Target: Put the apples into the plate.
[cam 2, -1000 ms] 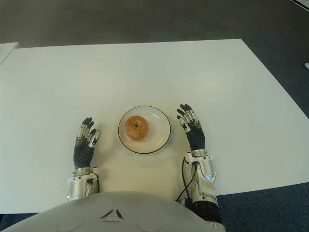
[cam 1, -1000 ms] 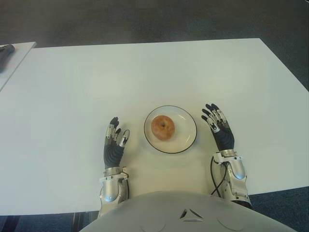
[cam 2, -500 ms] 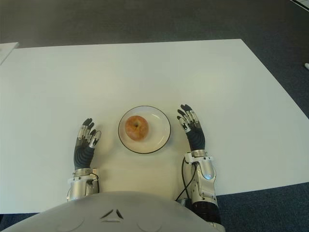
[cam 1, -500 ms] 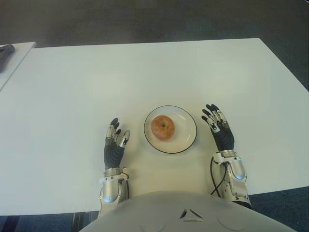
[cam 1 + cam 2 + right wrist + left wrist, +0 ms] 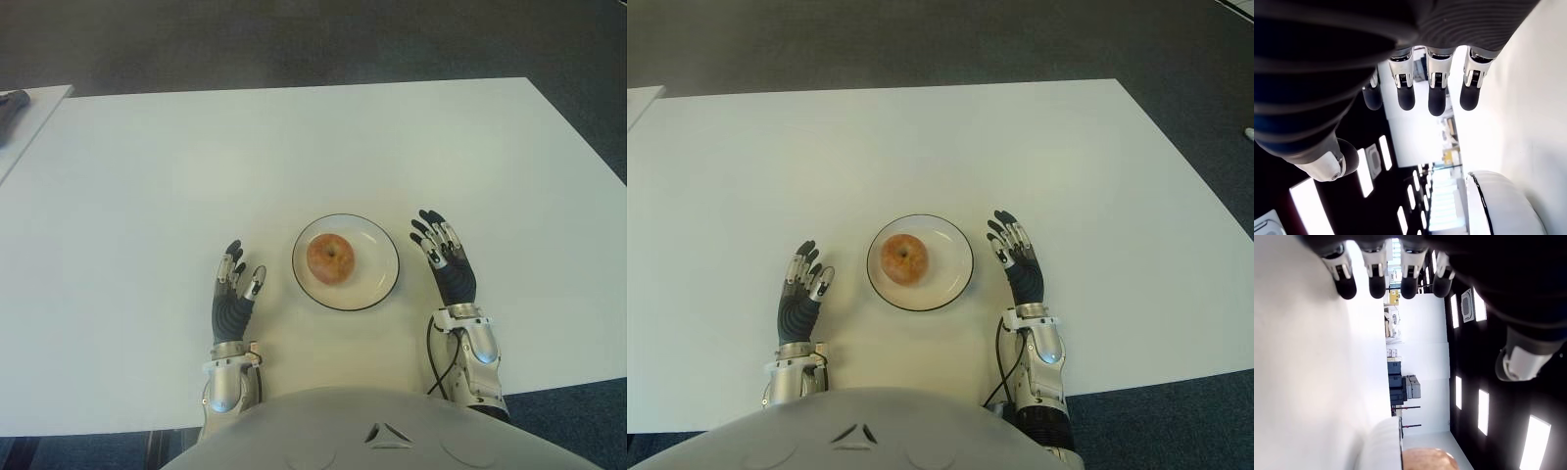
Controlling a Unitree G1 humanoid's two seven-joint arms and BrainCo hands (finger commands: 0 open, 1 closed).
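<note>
So the apple (image 5: 331, 258) is sitting in the plate (image 5: 377, 285), a bit left of the plate's centre, stem dimple up. The plate is in the lower middle of the frame, on a white table (image 5: 294, 147) that fills most of the view. No other apple anywhere that I can see, so as far as I can judge the placing part is done.

Left hand (image 5: 233, 297) shows just left of the plate, lower centre-left of the frame, fingers stretched out and relaxed, nothing in it. Its wrist view backs that up: four straight fingertips with only the table, the plate, the apple and the room past them. Right hand (image 5: 446, 260) shows just right of the plate, lower centre-right, also spread flat and carrying nothing (the right wrist view shows the fingers extended and the plate rim (image 5: 1484, 205) off to one side). Neither hand touches the plate or the apple.

If there's a step left, my guess is it's just a clean finish: leave both hands loose and well off the rim so the plate doesn't get nudged and the apple doesn't roll. It's round and sits off-centre, so a bump on the near edge is the one thing I'd worry about. Any pull-back should go away from the plate, not across it.
</note>
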